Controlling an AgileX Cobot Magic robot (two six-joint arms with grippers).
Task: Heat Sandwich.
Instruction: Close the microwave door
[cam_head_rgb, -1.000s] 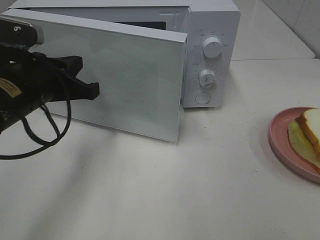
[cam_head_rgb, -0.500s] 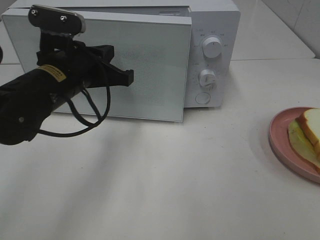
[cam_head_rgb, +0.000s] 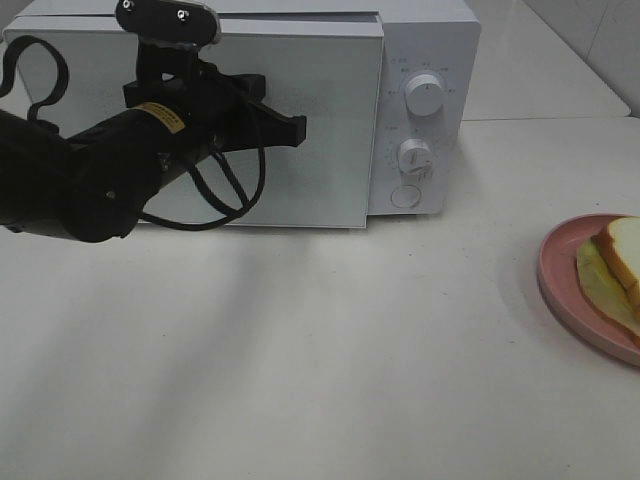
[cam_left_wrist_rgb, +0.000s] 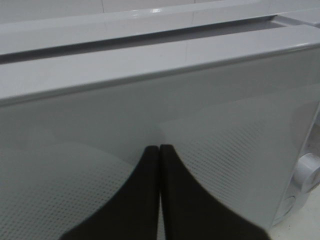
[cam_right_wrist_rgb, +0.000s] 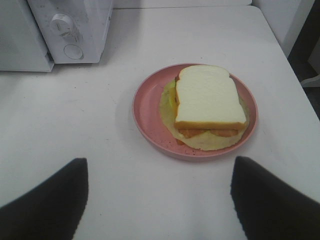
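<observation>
Bare table (cam_head_rgb: 330, 350) between microwave door (cam_head_rgb: 320, 120) and pink plate (cam_head_rgb: 560, 275).

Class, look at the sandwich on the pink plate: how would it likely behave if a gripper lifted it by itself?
The sandwich is soft white bread, so it would probably squash and sag. Its layers lie loosely stacked, with lettuce and filling poking out, so they may slide apart. Lifting the pink plate looks safer, though its smooth rim might be slippery.

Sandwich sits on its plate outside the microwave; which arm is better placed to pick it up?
Probably the right. The right gripper is open, facing the sandwich on the pink plate; the left gripper is shut against the microwave door.
</observation>
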